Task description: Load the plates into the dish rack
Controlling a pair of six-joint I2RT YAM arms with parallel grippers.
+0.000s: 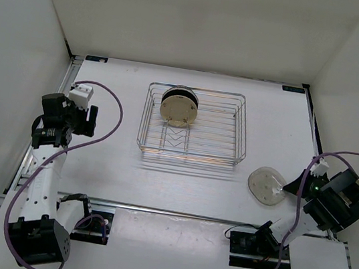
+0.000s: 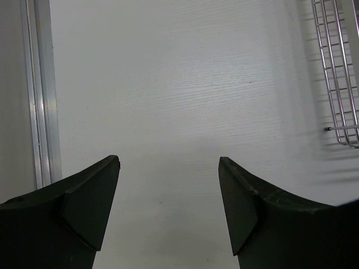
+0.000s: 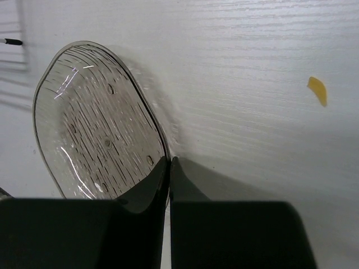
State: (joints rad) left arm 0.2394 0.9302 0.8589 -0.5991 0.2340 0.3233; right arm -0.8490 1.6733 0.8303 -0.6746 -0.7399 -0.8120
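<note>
Your right pincer (image 3: 170, 167) is clenched on the near rim of the grey plate (image 3: 95, 123), which lies on the table (image 1: 114, 165) near the right front corner of the dish rack (image 1: 242, 134), its far edge seemingly tipped up a little. Your left pincer (image 2: 168, 165) hangs released over bare table to the left of the rack, holding nothing. Farther back, the rack already carries two plates standing on edge in its middle dividers: the tan plate (image 1: 179, 111) in front and the black plate (image 1: 180, 94) just behind it. I judge you about halfway: two are loaded, the grey one is gripped but not yet carried over, and no fourth plate is in view.
</note>
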